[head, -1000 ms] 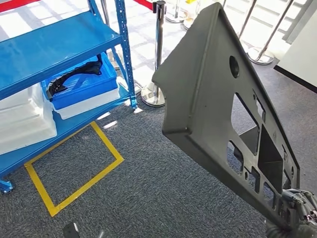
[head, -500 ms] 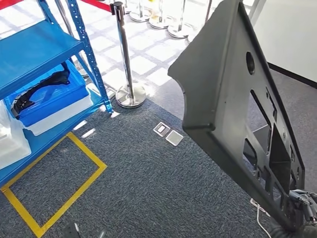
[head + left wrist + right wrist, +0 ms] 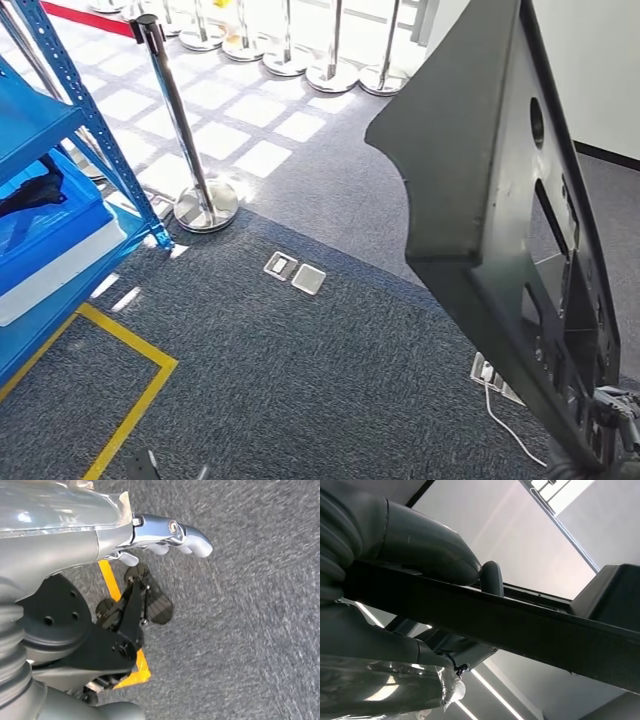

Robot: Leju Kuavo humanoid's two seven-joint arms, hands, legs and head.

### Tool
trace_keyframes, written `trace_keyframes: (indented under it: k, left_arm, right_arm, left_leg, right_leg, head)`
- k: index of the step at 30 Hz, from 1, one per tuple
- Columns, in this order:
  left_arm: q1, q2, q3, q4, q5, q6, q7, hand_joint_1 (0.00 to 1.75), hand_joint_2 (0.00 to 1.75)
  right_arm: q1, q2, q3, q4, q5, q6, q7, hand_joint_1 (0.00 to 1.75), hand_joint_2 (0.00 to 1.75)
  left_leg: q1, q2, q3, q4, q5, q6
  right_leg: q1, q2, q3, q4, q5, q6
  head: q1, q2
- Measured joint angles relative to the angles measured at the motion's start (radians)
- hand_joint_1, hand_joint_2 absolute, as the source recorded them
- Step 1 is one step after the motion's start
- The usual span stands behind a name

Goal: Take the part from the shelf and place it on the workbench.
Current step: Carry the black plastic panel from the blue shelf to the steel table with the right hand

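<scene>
A: Where is the part (image 3: 468, 170) at this moment?

B: The right hand (image 3: 615, 425) carries it. In the head view the hand clamps the lower corner of the part, and the big dark panel rises from the hand, up and away toward the left side. It is tilted, and it has one round hole and several square openings.

A: Does the wrist camera agree with this?

B: Yes. In the right wrist view the thick thumb (image 3: 433, 545) lies on one side of the dark edge of the part (image 3: 531, 630), and the rest of the hand (image 3: 376, 645) is pressed on the other side. So the hand is closed on the part.

A: And the left hand (image 3: 166, 532)?

B: It hangs above the grey carpet (image 3: 245, 605) and holds nothing. Its fingers (image 3: 194, 540) are stretched out; if they are spread from each other, I cannot tell.

A: What is around?

B: Far to the left of the right hand stands the blue shelf (image 3: 53, 120), with a blue tray (image 3: 53, 225) on it. Yellow tape (image 3: 128, 345) lies on the carpet before the shelf. A chrome post (image 3: 181, 140) stands beside the shelf, between the shelf and the part. Below the part, near the right hand, a white cable (image 3: 509, 425) lies on the floor.
</scene>
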Motion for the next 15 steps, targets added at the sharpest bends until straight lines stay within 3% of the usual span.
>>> trace_keyframes:
  k: [2,3,5,6,7,8,10,12,14,15]
  left_arm:
    - [-0.001,-0.001,0.000,0.000,0.000,0.000,0.000,0.00,1.75]
    - [0.001,-0.001,0.000,0.000,0.000,0.000,0.000,0.00,1.75]
    - [0.004,0.000,0.000,0.000,0.000,0.002,-0.001,0.00,1.75]
    - [0.004,0.001,0.000,0.000,0.000,0.003,-0.001,0.00,1.75]
    - [0.004,0.001,0.000,0.000,0.000,0.003,-0.001,0.00,1.75]
    - [0.003,0.001,0.000,0.000,0.000,0.004,-0.002,0.00,1.75]
    - [0.002,0.000,0.000,0.000,0.000,0.003,-0.002,0.00,1.75]
    - [0.001,0.000,0.000,0.000,0.000,0.004,-0.002,0.00,1.75]
    - [0.001,-0.002,0.000,0.000,0.000,0.004,-0.002,0.00,1.75]
    - [-0.001,-0.003,0.000,0.000,0.000,0.003,-0.002,0.00,1.75]
  right_arm:
    - [0.003,0.002,-0.006,-0.003,-0.005,0.000,-0.009,1.75,1.75]
    - [0.003,0.003,-0.007,-0.004,-0.007,0.000,-0.013,1.75,1.75]
    - [0.005,0.005,-0.009,-0.005,-0.013,0.000,-0.018,1.75,1.75]
    - [0.006,0.007,-0.011,-0.005,-0.016,0.000,-0.021,1.75,1.75]
    - [0.008,0.008,-0.013,-0.005,-0.018,0.000,-0.023,1.75,1.75]
    - [0.008,0.009,-0.016,-0.005,-0.020,0.000,-0.024,1.75,1.75]
    - [0.008,0.010,-0.020,-0.007,-0.021,0.000,-0.026,1.75,1.75]
    - [0.007,0.011,-0.023,-0.011,-0.022,0.000,-0.027,1.75,1.75]
    - [0.010,0.011,-0.025,-0.014,-0.022,0.000,-0.027,1.75,1.75]
    - [0.012,0.012,-0.027,-0.015,-0.022,0.000,-0.027,1.75,1.75]
  left_leg:
    - [0.002,0.023,0.008,-0.008,0.000,0.010]
    - [0.001,0.036,0.011,-0.010,-0.002,0.014]
    - [-0.002,0.064,0.014,-0.010,-0.007,0.017]
    - [-0.003,0.078,0.016,-0.010,-0.009,0.017]
    - [-0.003,0.090,0.019,-0.010,-0.013,0.016]
    - [-0.004,0.101,0.024,-0.010,-0.017,0.014]
    - [-0.006,0.120,0.036,-0.011,-0.026,0.007]
    - [-0.009,0.136,0.043,-0.013,-0.033,-0.002]
    - [-0.009,0.156,0.051,-0.019,-0.037,-0.012]
    - [-0.007,0.152,0.056,-0.019,-0.043,-0.017]
  right_leg:
    - [0.002,-0.056,-0.028,0.063,-0.037,0.009]
    - [0.003,-0.090,-0.057,0.123,-0.067,0.013]
    - [-0.002,-0.119,-0.123,0.249,-0.114,0.020]
    - [-0.004,-0.123,-0.139,0.275,-0.113,0.023]
    - [-0.005,-0.127,-0.133,0.258,-0.093,0.024]
    - [-0.006,-0.133,-0.107,0.203,-0.058,0.023]
    - [0.002,-0.172,-0.037,0.063,0.001,0.014]
    - [0.014,-0.198,-0.008,0.000,0.014,0.002]
    - [0.019,-0.180,-0.008,-0.006,0.012,-0.010]
    - [0.018,-0.169,-0.004,-0.012,0.014,-0.016]
  head:
    - [0.002,0.000]
    - [0.003,0.000]
    - [0.003,0.000]
    - [0.002,0.000]
    - [0.002,0.000]
    - [0.002,0.000]
    - [0.003,0.000]
    - [0.002,0.000]
    - [0.001,0.000]
    - [0.001,0.000]
